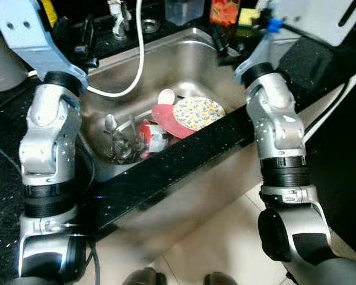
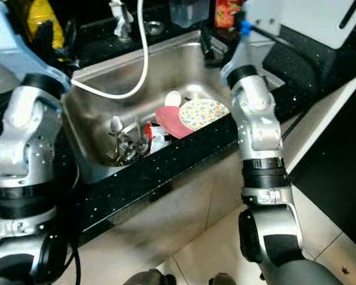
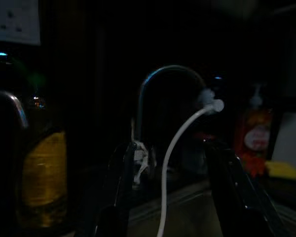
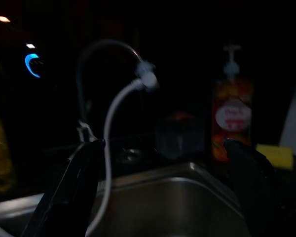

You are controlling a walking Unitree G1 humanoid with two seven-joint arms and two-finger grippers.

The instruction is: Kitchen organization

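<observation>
Both pincers hover spread and empty over the back rim of a steel sink (image 1: 196, 53): the left gripper (image 3: 170, 197) at its left corner, the right gripper (image 4: 163, 192) at its right. Between them a white hose (image 1: 139, 53) drops from the curved tap (image 3: 163, 74) into the basin. Below and nearer the robot than both pincers lie a patterned plate (image 1: 199, 113), a red plate (image 1: 166, 119), a white cup (image 1: 166, 96) and a heap of metal utensils (image 1: 121, 142). An orange soap bottle (image 4: 232, 118) and a yellow sponge (image 4: 274, 154) stand beyond the right gripper.
</observation>
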